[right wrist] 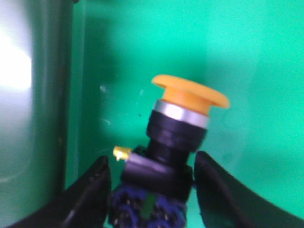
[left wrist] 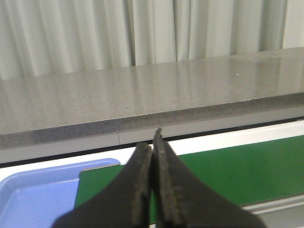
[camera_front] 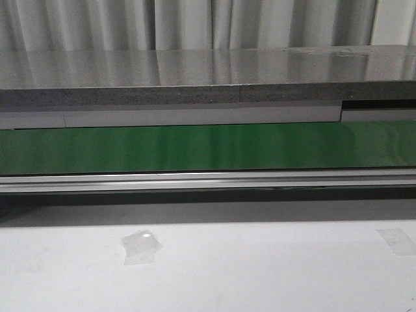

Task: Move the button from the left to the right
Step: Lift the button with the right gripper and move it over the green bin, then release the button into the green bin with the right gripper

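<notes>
The button (right wrist: 189, 97) shows only in the right wrist view. It has an orange mushroom cap, a silver ring, a black body and a blue base with a small yellow tab. My right gripper (right wrist: 152, 164) has its two black fingers against the sides of the button's base and is letting go of it, cap pointing away, over a green surface (right wrist: 247, 52). My left gripper (left wrist: 153, 142) is shut and empty above the green belt (left wrist: 237, 166). Neither gripper nor the button shows in the front view.
A blue tray (left wrist: 33, 199) lies at the belt's end by my left gripper. The green belt (camera_front: 208, 146) runs across the front view under a grey stone counter (camera_front: 195, 71). A darker green wall (right wrist: 42, 95) rises beside the button. Tape patches (camera_front: 140, 247) lie on the white table.
</notes>
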`<state>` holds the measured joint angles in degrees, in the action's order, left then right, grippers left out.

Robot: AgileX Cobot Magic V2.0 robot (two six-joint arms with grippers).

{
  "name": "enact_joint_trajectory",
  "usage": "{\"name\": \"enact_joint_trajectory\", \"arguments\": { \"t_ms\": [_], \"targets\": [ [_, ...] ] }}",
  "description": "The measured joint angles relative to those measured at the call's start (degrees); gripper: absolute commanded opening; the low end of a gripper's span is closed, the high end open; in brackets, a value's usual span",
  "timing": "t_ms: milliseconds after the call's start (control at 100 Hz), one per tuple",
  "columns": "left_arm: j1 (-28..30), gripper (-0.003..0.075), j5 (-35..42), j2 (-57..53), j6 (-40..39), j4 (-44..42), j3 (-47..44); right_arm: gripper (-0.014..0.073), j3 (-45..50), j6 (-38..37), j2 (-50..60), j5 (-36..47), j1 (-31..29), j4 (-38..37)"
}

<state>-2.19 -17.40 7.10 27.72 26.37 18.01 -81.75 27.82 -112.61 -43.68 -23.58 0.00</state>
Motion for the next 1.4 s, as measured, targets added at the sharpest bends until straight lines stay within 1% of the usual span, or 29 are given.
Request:
{"name": "enact_joint_trajectory", "arguments": {
  "t_ms": [90, 370, 600, 680, 790, 1040, 1160, 1290, 1400],
  "targets": [
    [0.00, -0.0020, 0.00, 0.00, 0.00, 0.00, 0.00, 0.0479, 0.00, 0.00, 0.00, 0.00, 0.00, 0.00],
    [0.00, -0.0020, 0.00, 0.00, 0.00, 0.00, 0.00, 0.0479, -0.30, 0.00, 0.00, -1.00, 0.00, -0.68],
    [0.00, -0.0020, 0.00, 0.00, 0.00, 0.00, 0.00, 0.0479, -4.40, -1.79, 1.81, -4.56, 0.00, -1.74],
    [0.00, -0.0020, 0.00, 0.00, 0.00, 0.00, 0.00, 0.0479, -5.43, -2.12, 3.91, -4.75, 0.22, 0.00],
    [0.00, -0.0020, 0.00, 0.00, 0.00, 0.00, 0.00, 0.0477, -5.96, -2.11, 7.13, -4.11, 1.39, 4.22],
    [0.00, -0.0020, 0.00, 0.00, 0.00, 0.00, 0.00, 0.0477, -5.96, -1.90, 13.84, -0.42, 6.33, 14.70],
    [0.00, -0.0020, 0.00, 0.00, 0.00, 0.00, 0.00, 0.0477, -5.96, 0.24, 16.76, 0.76, 9.18, 18.46],
    [0.00, -0.0020, 0.00, 0.00, 0.00, 0.00, 0.00, 0.0477, -4.06, 2.09, 20.59, 2.26, 12.63, 21.37],
    [0.00, -0.0020, 0.00, 0.00, 0.00, 0.00, 0.00, 0.0477, -0.08, 2.49, 25.09, 4.83, 15.00, 22.69]
  ]
}}
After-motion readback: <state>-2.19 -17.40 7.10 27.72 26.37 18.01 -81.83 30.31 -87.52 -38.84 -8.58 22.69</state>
